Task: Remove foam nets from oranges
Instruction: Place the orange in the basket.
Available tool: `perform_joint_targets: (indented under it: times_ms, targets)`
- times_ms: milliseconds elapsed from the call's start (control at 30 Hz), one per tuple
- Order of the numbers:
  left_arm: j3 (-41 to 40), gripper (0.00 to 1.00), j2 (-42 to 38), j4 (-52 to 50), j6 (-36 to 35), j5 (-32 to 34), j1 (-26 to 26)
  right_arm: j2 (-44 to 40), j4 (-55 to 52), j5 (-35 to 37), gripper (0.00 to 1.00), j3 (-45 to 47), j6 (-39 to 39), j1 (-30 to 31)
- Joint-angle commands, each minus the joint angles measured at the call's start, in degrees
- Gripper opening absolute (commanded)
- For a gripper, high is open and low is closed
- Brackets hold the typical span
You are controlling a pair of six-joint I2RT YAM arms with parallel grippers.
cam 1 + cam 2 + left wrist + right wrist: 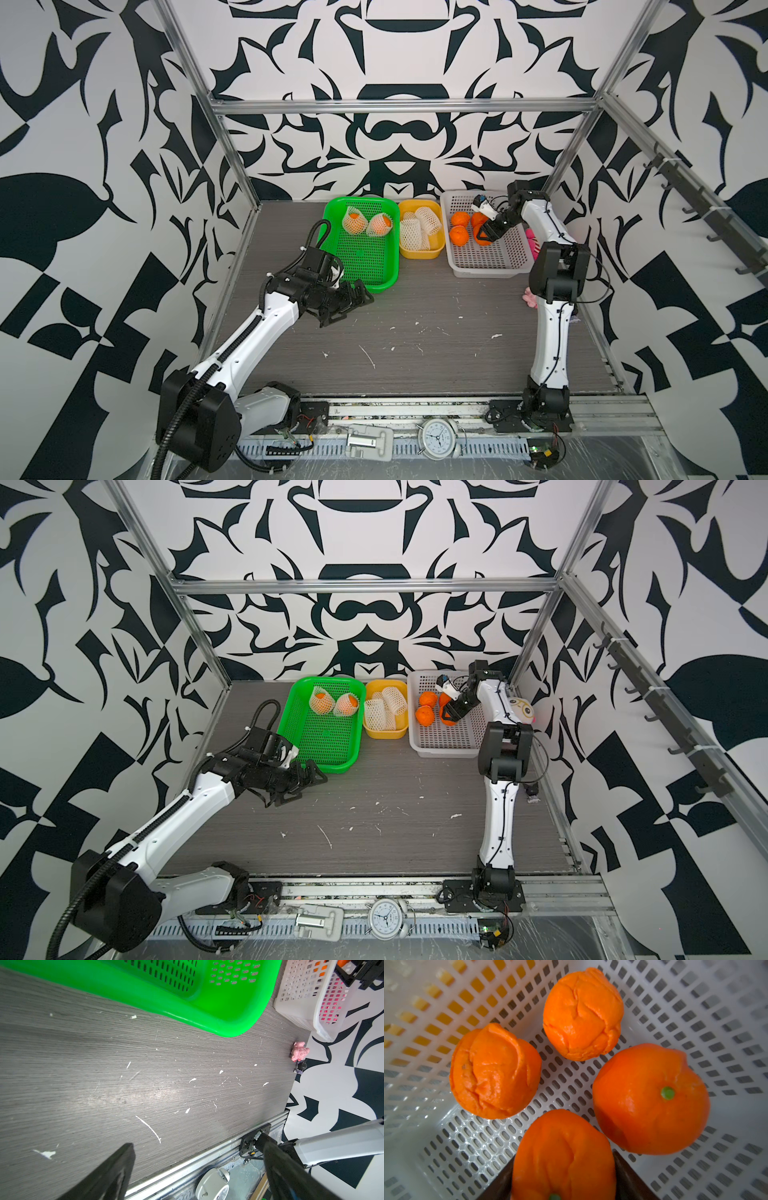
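Note:
Two oranges still in white foam nets (354,221) (379,225) lie at the far end of the green basket (376,282). Several empty foam nets (428,220) fill the yellow tub (419,252). Bare oranges (494,1072) (582,1014) (650,1099) rest in the white perforated basket (490,272). My right gripper (564,1156) is down in that basket, its fingers opening on both sides of a fourth bare orange (562,1147). My left gripper (351,307) hovers wide open and empty over the table beside the green basket's near corner.
A pink toy (299,1051) lies by the right wall near the right arm. An alarm clock (438,438) and a white clip sit on the front rail. Small white scratches and chips dot the grey tabletop (415,357).

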State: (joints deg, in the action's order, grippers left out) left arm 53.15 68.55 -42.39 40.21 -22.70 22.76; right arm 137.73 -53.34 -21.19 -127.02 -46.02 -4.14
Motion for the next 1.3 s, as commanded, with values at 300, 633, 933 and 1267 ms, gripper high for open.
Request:
perform_joint_targets:
  times_ms: [300,633,933,1267]
  targets:
    - [1.2,0.99,0.5,-0.5,-0.1,0.2,-0.3,-3.4,4.1,0.0,0.76,3.5,1.1,0.2]
    - [0.5,1.00,0.4,0.5,0.2,0.4,-0.4,-8.0,5.7,0.4,0.84,5.5,1.1,0.3]
    - [1.8,0.99,0.9,0.8,-0.7,2.1,-0.3,-20.1,14.6,0.2,0.84,18.4,6.0,1.4]
    - [14.2,0.99,7.7,-4.9,-7.4,16.5,-1.4,-49.0,61.8,12.4,0.94,66.1,23.3,13.7]
